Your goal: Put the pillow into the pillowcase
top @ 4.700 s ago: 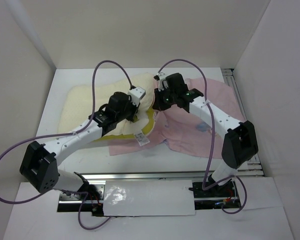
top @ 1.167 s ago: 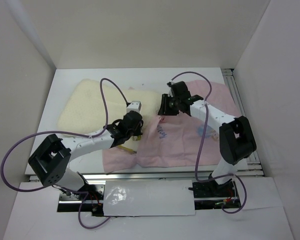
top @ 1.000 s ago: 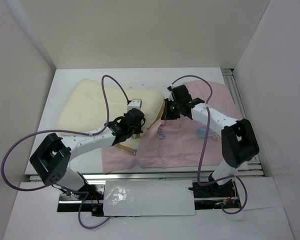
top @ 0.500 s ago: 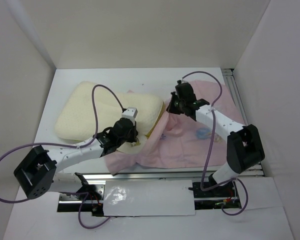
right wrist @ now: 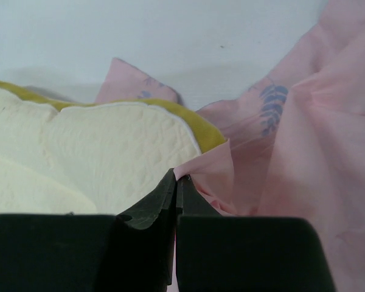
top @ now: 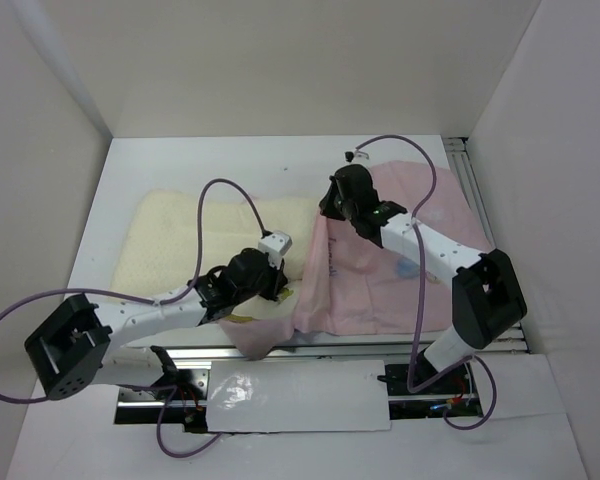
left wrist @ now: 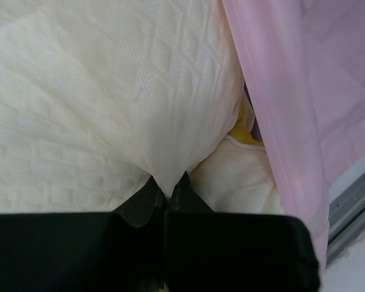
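Your left fingers (left wrist: 145, 204) pinch a fold of the soft, cream-yellow quilted pillow (top: 180, 235), lying left on the white surface (top: 180, 160). Your right fingers (right wrist: 153, 205) are pressed onto the thin pale-pink fabric pillowcase (top: 380, 270) hem (right against the pillow's right end).

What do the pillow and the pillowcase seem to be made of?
The pillow: soft padded textile, perhaps quilted cotton or polyester, matte cream; a stitched diamond pattern shows. The pillowcase: thin cloth, matte pale pink; it hangs in loose folds and a blue print shows faintly through. The exact fibre cannot be told.
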Tool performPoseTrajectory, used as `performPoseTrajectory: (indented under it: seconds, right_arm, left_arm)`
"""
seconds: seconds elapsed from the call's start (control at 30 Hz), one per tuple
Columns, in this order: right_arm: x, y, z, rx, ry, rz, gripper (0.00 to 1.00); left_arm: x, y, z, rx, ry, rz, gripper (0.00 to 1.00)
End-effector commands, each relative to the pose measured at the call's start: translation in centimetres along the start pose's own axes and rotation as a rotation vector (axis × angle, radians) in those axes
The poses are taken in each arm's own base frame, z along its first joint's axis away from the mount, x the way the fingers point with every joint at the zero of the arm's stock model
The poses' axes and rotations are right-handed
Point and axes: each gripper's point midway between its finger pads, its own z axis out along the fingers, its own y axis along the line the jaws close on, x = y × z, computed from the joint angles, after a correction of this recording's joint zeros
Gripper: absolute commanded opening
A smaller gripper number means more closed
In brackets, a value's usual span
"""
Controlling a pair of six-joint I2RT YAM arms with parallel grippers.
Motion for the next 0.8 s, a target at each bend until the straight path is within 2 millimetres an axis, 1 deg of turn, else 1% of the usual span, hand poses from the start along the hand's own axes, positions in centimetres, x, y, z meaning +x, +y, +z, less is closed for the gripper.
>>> performPoseTrajectory:
  seconds: [0.0,0.03,0.07,0.1,0.13,0.2,0.23,0.27,0.3,0.33,0.37,0.4,0.43,0.47,0.5,0.53,0.57,0.6,0.63,0.67,0.7,0.73,0.77]
  right_arm:
    - [-8.4,-1.4,0.1,0.139,-0.266,0.126,0.0]
    - [-7.3,-2.8,0.4,0.193,-0.229,0.134,0.0]
    - [-7.5,-3.1,0.4,0.19,-0.226,0.138,0.0]
    - [-6.6,-4.2,0.8,0.195,-0.209,0.142,0.0]
    - [-7.4,-3.2,0.5,0.145,-0.24,0.139,0.0]
    - [-8.2,-3.3,0.1,0.122,-0.271,0.151,0.0]
    - [-9.4,-3.3,-0.3,0.112,-0.306,0.163,0.0]
    - [-9.8,-3.3,-0.3,0.108,-0.318,0.127,0.0]
    - [-10.4,-2.7,-0.6,0.068,-0.326,0.109,0.0]
    - [-10.6,-1.9,-0.7,0.03,-0.328,0.087,0.0]
    - [-11.1,-0.8,-0.7,-0.033,-0.347,0.062,0.0]
    - [-10.6,0.5,-0.5,-0.122,-0.309,0.001,0.0]
    - [-10.8,2.0,-0.6,-0.193,-0.298,-0.036,0.0]
    - [-10.2,3.2,0.0,-0.265,-0.269,-0.081,0.0]
    - [-9.0,5.7,-0.4,-0.413,-0.203,-0.159,0.0]
    - [-7.6,7.4,-0.1,-0.513,-0.175,-0.213,0.0]
    - [-5.9,9.3,-1.0,-0.642,-0.127,-0.28,0.0]
    - [-4.8,11.3,-1.8,-0.733,-0.11,-0.339,0.0]
    - [-3.6,11.9,-1.9,-0.775,-0.083,-0.365,0.0]
    - [-2.9,12.4,-2.2,-0.803,-0.066,-0.412,0.0]
    - [-1.4,13.2,-3.3,-0.888,-0.02,-0.449,0.0]
    - [-0.6,13.7,-4.2,-0.924,-0.001,-0.465,0.0]
    - [-0.4,13.8,-5.3,-0.949,0.013,-0.475,0.0]
  left_arm:
    - [4.4,-3.6,-2.9,0.215,0.128,0.064,0.0]
    - [3.9,-3.8,-3.2,0.222,0.108,0.054,0.0]
    - [3.9,-3.7,-3.5,0.224,0.101,0.063,0.0]
    - [3.7,-4.0,-3.7,0.241,0.094,0.062,0.0]
    - [3.9,-4.0,-3.9,0.25,0.097,0.062,0.0]
    - [4.3,-4.6,-4.1,0.29,0.104,0.07,0.0]
    - [4.8,-4.7,-3.9,0.301,0.125,0.081,0.0]
    - [5.2,-4.7,-3.8,0.306,0.139,0.081,0.0]
    - [5.3,-5.0,-3.7,0.324,0.144,0.081,0.0]
    - [5.5,-5.4,-3.7,0.346,0.15,0.091,0.0]
    - [6.0,-5.7,-3.5,0.367,0.168,0.09,0.0]
    - [6.0,-6.3,-3.8,0.409,0.17,0.098,0.0]
    - [6.1,-6.7,-3.7,0.431,0.173,0.098,0.0]
    - [6.4,-6.8,-3.7,0.446,0.185,0.107,0.0]
    - [6.3,-7.3,-3.6,0.471,0.185,0.115,0.0]
    - [6.1,-7.6,-3.7,0.486,0.177,0.116,0.0]
    - [6.4,-7.5,-3.3,0.483,0.189,0.115,0.0]
    - [6.7,-7.4,-3.2,0.48,0.198,0.114,0.0]
    - [6.3,-7.4,-2.9,0.466,0.19,0.115,0.0]
    - [5.9,-7.3,-2.6,0.452,0.194,0.115,0.0]
    - [5.5,-6.9,-2.1,0.415,0.185,0.108,0.0]
    - [5.7,-6.6,-1.8,0.394,0.189,0.108,0.0]
    - [5.3,-6.4,-1.5,0.373,0.179,0.109,0.0]
